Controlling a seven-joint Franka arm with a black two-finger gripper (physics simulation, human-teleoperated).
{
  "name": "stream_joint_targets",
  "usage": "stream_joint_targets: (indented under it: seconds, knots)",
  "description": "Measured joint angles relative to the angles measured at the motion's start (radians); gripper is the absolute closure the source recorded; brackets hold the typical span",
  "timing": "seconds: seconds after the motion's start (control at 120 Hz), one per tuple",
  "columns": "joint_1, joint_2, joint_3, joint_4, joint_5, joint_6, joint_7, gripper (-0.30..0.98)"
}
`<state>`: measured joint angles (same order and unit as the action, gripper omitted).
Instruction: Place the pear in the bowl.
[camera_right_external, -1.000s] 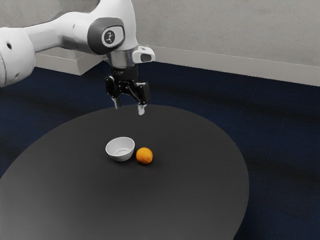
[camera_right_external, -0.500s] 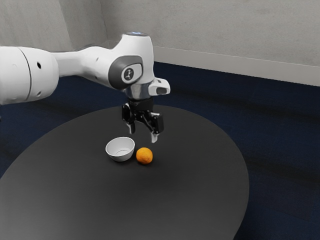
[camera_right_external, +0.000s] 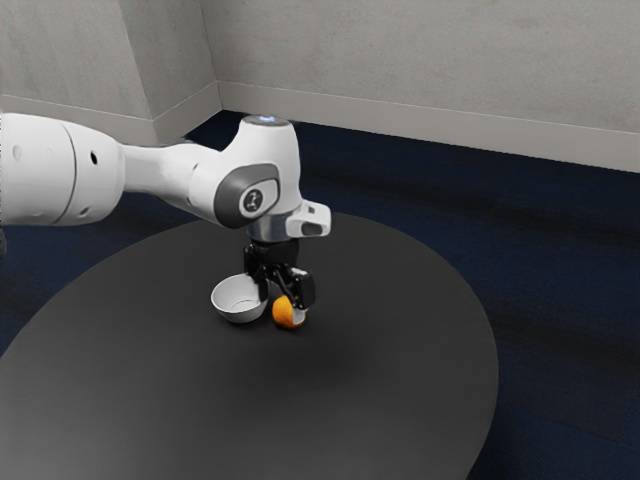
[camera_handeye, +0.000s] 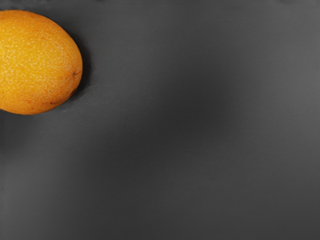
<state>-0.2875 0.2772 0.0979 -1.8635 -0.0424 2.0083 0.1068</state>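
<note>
- Exterior view: since the earlier frame my arm (camera_right_external: 273, 165) had come down, bringing the pincer (camera_right_external: 281, 305) from above the fruit to its level. The fruit and the bowl had not moved.
- Exterior view: the task named a pear, but the thing I had gone down to was a round orange fruit (camera_right_external: 283, 312) that looked like an orange; I took it for the target. It sat on the dark surface (camera_right_external: 390, 380), outside the bowl (camera_right_external: 238, 316) and just beside it, toward the exterior view's right.
- Exterior view: my pincer was spread wide, one finger in front of the fruit's side away from the bowl, the other over toward the bowl's rim. I could not tell whether either touched the fruit, and I saw no grip on it.
- Exterior view: the next move turned on that narrow space between fruit and bowl. The bowl-side finger needed to fit there before closing; I judged that, set badly, it could catch the rim or nudge the bowl.
- Wrist view: the fruit lay on the surface, its skin speckled and a small dark scar on its side. It was partly cut off, so I could not settle its long axis; being nearly round, it might roll if pressed off-centre.
</note>
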Motion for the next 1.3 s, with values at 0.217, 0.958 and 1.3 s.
stream_joint_targets:
  seconds: [0.217, 0.958, 1.3]
  knots:
    - [0.062, 0.069, 0.003, 0.048, -0.011, 0.087, 0.133, 0.00]
    - [0.117, 0.228, 0.011, 0.168, -0.077, 0.133, 0.638, 0.00]
    - [0.117, 0.281, 0.011, 0.207, -0.096, 0.137, 0.761, 0.00]
